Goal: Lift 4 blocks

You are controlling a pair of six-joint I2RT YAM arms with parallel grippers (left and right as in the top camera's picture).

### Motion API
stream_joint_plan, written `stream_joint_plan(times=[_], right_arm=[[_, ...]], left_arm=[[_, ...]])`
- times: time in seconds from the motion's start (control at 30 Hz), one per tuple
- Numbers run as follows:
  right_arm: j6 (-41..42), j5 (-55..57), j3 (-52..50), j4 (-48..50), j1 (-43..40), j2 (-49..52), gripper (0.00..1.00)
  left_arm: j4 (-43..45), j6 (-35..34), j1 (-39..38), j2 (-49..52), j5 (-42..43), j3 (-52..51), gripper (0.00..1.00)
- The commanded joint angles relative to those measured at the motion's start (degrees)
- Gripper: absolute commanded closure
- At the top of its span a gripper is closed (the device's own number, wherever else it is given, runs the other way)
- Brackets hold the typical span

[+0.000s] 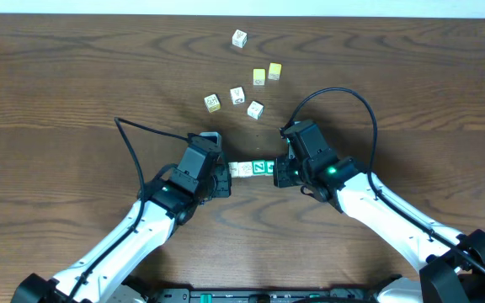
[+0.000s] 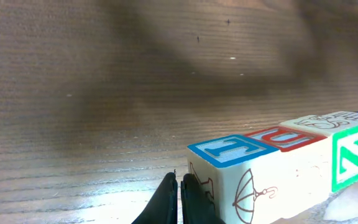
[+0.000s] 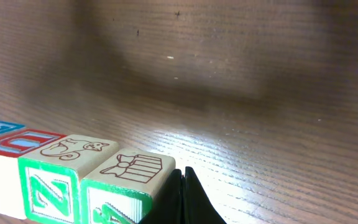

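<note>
Because the left gripper (image 2: 179, 198) and right gripper (image 3: 183, 191), both clenched, only squeeze the four blocks (image 1: 253, 169) endwise, uneven pressure could buckle the row.

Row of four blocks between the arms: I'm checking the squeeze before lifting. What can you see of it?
The row of four blocks is wooden cubes set face to face in a straight line: blue-edged, red-edged, then two green-faced with line drawings on top. The shut left pincer presses the blue end, the shut right pincer the other.

Robotics lab bench: two cabled robot arms (image 1: 125, 231) at a wood-grain table (image 1: 57, 76).
</note>
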Motion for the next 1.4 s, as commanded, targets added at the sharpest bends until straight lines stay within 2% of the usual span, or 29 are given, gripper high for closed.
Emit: stream_joint_plan(times=[0.0, 1.37], right_arm=[[0.0, -15.5, 3.4, 1.6, 4.3, -1.2, 0.99], [-1.2, -13.1, 5.6, -2.0, 5.3, -4.7, 0.99]], left_arm=[[2.4, -0.7, -2.1, -1.1, 10.3, 4.5, 0.93], [1.8, -0.7, -2.1, -3.3, 10.2, 4.5, 0.93]])
